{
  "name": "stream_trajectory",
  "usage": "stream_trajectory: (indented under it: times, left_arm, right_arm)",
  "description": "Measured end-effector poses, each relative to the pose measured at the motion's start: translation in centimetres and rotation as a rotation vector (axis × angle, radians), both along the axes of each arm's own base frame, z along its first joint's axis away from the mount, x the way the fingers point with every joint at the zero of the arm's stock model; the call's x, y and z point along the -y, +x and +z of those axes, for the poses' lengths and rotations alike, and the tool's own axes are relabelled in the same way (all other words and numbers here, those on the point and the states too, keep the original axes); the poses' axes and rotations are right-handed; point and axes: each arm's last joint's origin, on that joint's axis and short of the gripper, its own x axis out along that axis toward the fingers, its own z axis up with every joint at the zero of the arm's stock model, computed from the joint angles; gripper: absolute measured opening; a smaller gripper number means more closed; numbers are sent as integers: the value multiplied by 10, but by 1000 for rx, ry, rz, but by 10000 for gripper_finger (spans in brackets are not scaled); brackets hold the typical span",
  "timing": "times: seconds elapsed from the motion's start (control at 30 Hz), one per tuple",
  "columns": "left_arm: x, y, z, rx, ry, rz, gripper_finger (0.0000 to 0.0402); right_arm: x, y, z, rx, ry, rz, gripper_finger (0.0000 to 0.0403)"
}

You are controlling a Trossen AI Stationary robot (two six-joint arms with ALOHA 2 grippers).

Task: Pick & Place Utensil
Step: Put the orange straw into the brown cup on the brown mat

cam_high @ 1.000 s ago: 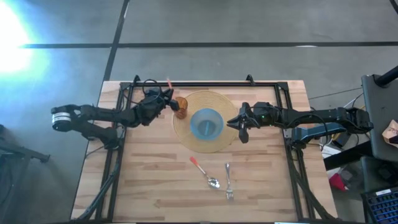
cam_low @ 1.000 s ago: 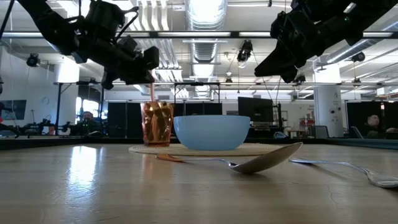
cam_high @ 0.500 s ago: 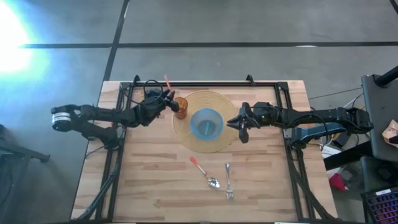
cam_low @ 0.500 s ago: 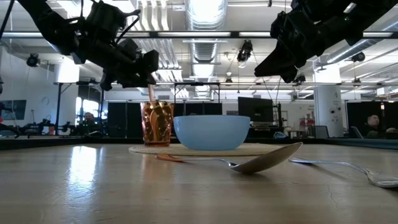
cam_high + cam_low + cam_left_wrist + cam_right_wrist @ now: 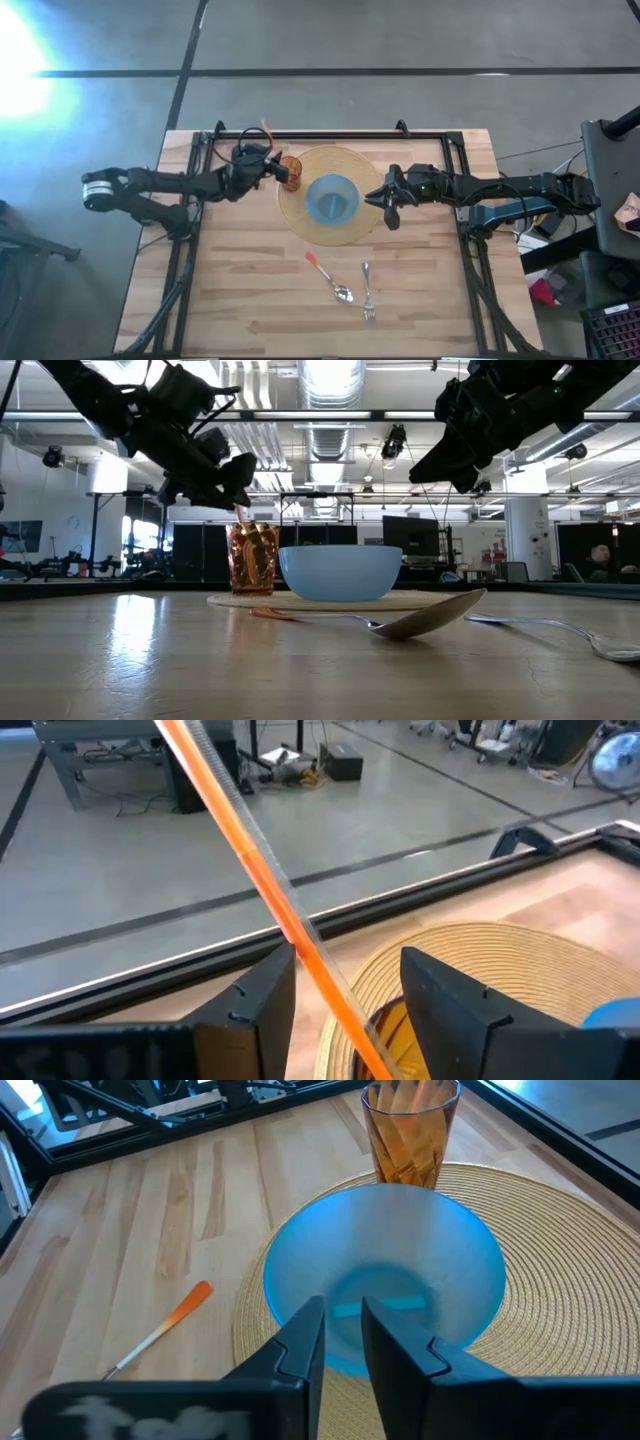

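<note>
An orange-handled utensil (image 5: 240,840) stands slanting in the orange cup (image 5: 290,172), its handle rising toward the table's far edge. The cup sits at the left rim of the woven placemat (image 5: 345,228), beside the blue bowl (image 5: 332,200). My left gripper (image 5: 345,960) is open and level at the cup's left, one finger on each side of the handle. My right gripper (image 5: 343,1342) hovers over the bowl's right rim, its fingers a little apart with nothing between them. A spoon (image 5: 328,278) with an orange handle and a fork (image 5: 367,290) lie flat on the table nearer the front. My left gripper has its fingers on both sides of the utensil's handle (image 5: 300,945), just above the cup. The handle runs close by one finger (image 5: 270,985). I cannot tell whether it touches that finger. The utensil's lower end rests in the cup.
A dark metal frame (image 5: 330,135) runs along the table's far edge and down both sides. Bare wood lies in front of the placemat around the spoon and fork.
My left gripper has opened and let go of the utensil's handle, tipping at the wrist while staying beside the cup. The utensil has sunk a little deeper into the cup and leans more toward the far left.
</note>
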Motion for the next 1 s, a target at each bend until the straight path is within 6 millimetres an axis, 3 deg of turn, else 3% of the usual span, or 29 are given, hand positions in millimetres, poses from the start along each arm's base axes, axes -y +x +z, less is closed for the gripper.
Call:
stream_trajectory:
  times: [0.57, 1.0]
  left_arm:
    - [-1, 5, 22, -149, -68, -23, 175]
    - [1, 3, 56, -174, -107, -75, 174]
  right_arm:
    - [0, 0, 0, -2, 17, -8, 60]
    - [0, 0, -1, -8, 19, -8, 71]
